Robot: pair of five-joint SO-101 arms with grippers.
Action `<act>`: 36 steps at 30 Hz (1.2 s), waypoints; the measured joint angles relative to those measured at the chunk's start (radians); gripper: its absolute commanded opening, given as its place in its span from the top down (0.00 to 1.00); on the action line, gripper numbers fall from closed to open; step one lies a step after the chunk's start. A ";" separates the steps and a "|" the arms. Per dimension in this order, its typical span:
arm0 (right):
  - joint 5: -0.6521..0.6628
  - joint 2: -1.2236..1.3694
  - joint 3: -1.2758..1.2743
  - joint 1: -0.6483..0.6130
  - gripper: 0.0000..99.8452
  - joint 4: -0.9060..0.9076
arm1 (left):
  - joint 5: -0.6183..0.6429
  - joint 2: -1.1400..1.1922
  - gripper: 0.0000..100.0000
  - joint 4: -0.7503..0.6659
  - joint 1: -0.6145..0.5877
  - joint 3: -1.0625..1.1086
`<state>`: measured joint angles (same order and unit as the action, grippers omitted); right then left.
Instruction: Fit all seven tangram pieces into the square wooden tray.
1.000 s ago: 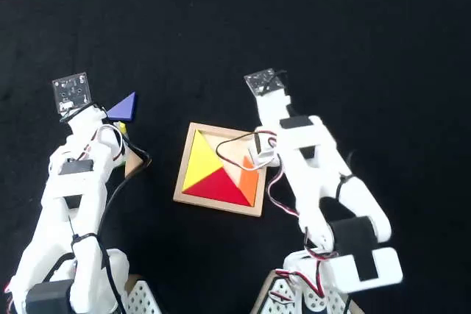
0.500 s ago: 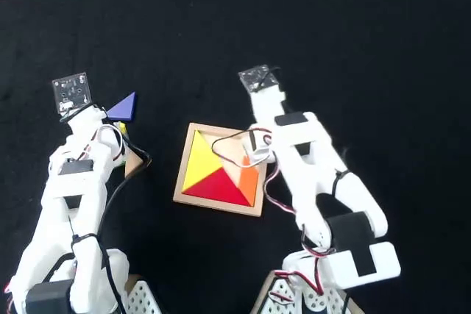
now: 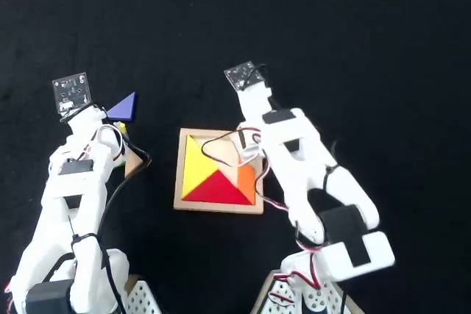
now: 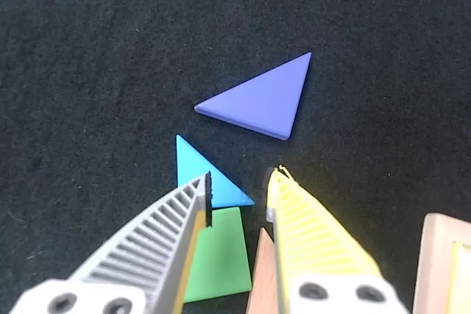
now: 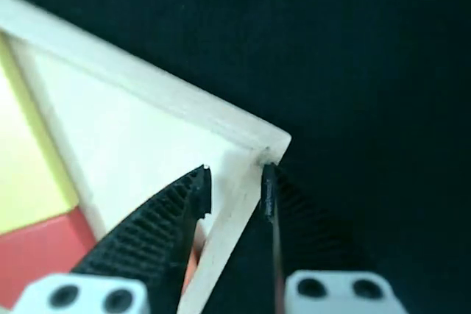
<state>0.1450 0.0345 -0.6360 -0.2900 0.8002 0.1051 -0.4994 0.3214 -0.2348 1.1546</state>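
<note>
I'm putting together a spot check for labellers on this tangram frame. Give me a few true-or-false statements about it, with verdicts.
1. All seven pieces sit in the tray. False: it has a yellow piece, a red piece and an orange piece, and others lie outside it on the table.
2. The right gripper straddles the tray's rim near a corner, one finger inside and one outside. True.
3. The left gripper holds the dark blue triangle. False: it is open, and that triangle lies flat on the table beyond its tips.
4. A green piece lies on the table under the left gripper, outside the tray. True.
</note>
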 measured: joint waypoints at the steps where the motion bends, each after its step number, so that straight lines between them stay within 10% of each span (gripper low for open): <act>1: 0.000 0.018 0.020 0.000 0.87 0.000 | 0.000 0.000 0.85 0.000 0.000 0.000; 16: 0.034 -0.043 0.025 -0.002 0.87 0.038 | -0.020 0.000 0.81 0.000 -0.017 -0.006; 36: 0.031 -0.175 -0.199 0.261 0.88 -0.195 | -0.747 0.686 0.75 0.695 0.064 -0.996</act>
<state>0.1757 -0.1404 -0.8355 -0.0292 0.6053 -0.6421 0.1864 1.0165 -0.1703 0.1588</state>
